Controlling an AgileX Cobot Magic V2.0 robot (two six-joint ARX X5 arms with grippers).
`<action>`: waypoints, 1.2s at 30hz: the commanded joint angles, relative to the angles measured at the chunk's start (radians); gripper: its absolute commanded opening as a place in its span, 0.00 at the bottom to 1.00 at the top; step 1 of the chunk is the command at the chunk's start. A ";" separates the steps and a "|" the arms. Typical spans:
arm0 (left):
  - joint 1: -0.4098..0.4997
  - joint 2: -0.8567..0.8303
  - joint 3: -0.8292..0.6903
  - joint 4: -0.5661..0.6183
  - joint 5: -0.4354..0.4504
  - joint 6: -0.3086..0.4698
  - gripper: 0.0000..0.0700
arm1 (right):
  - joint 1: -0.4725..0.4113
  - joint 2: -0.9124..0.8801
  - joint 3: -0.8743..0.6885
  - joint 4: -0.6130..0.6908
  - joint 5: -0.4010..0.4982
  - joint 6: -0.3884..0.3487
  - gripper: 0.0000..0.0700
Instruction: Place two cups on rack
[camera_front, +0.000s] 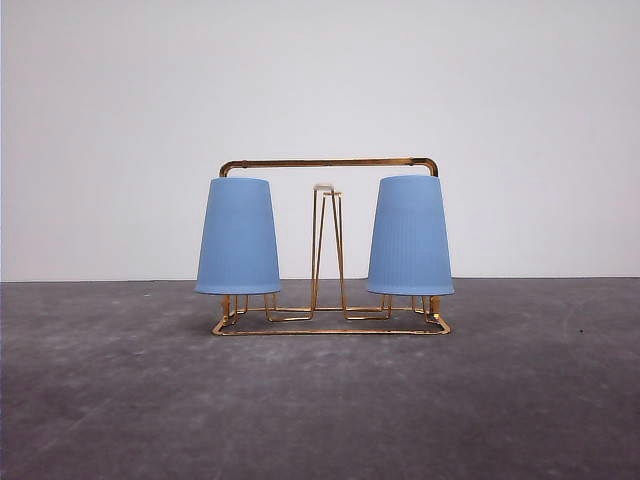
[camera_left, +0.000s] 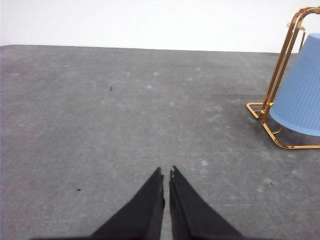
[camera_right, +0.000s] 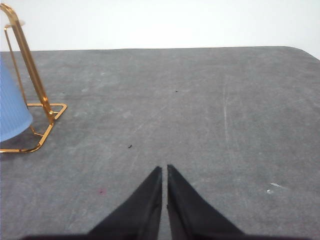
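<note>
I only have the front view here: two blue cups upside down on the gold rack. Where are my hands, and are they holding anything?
Observer: The left hand is shut and empty over bare table, off the rack's left end.
Operator: And the right one?
Observer: The right hand is shut and empty too, clear of the rack's right end.
Operator: Anything loose on the table near them?
Observer: Just small dark specks, one ahead of the right hand.
</note>
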 joint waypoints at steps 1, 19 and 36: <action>0.000 -0.001 -0.014 0.015 0.002 -0.003 0.00 | 0.000 -0.001 -0.003 0.011 0.002 -0.004 0.02; 0.000 -0.001 -0.014 0.015 0.002 -0.003 0.00 | 0.000 -0.001 -0.003 0.011 0.002 -0.004 0.02; 0.000 -0.001 -0.014 0.015 0.002 -0.003 0.00 | 0.000 -0.001 -0.003 0.011 0.002 -0.004 0.02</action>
